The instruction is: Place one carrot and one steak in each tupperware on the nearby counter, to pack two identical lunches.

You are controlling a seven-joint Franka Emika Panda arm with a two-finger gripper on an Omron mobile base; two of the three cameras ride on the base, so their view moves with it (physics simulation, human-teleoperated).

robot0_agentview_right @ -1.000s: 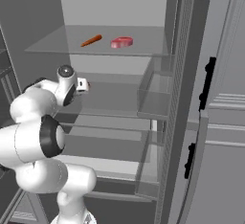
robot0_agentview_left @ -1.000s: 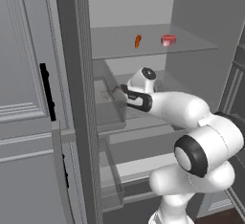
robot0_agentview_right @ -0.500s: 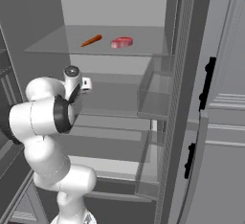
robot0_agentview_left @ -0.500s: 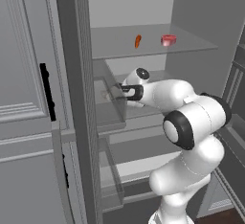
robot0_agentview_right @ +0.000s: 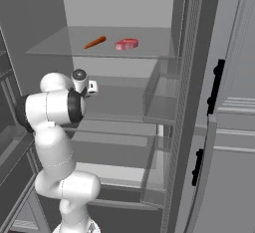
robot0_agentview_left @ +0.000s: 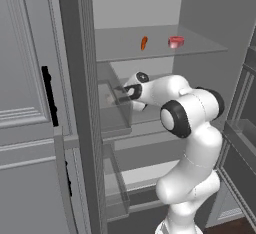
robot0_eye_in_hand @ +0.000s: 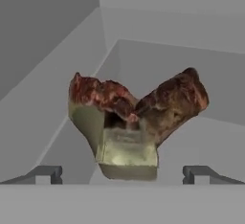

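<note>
Open fridge: carrot [robot0_agentview_left: 144, 43] and pink steak [robot0_agentview_left: 175, 41] on the top shelf [robot0_agentview_left: 120, 48].
Arm has swung left; open gripper [robot0_eye_in_hand: 122, 173] now faces a dark steak [robot0_eye_in_hand: 139, 122] on the shelf below the top one.

Lighting is flat and even, dim grey throughout, with no distinct source and no glare. Shadows are soft; the fridge interior beyond the hand [robot0_agentview_left: 120, 96] darkens slightly. Rendering is coarse. The dark meat [robot0_eye_in_hand: 139, 108] directly ahead of the hand looks blurred and blocky.
</note>
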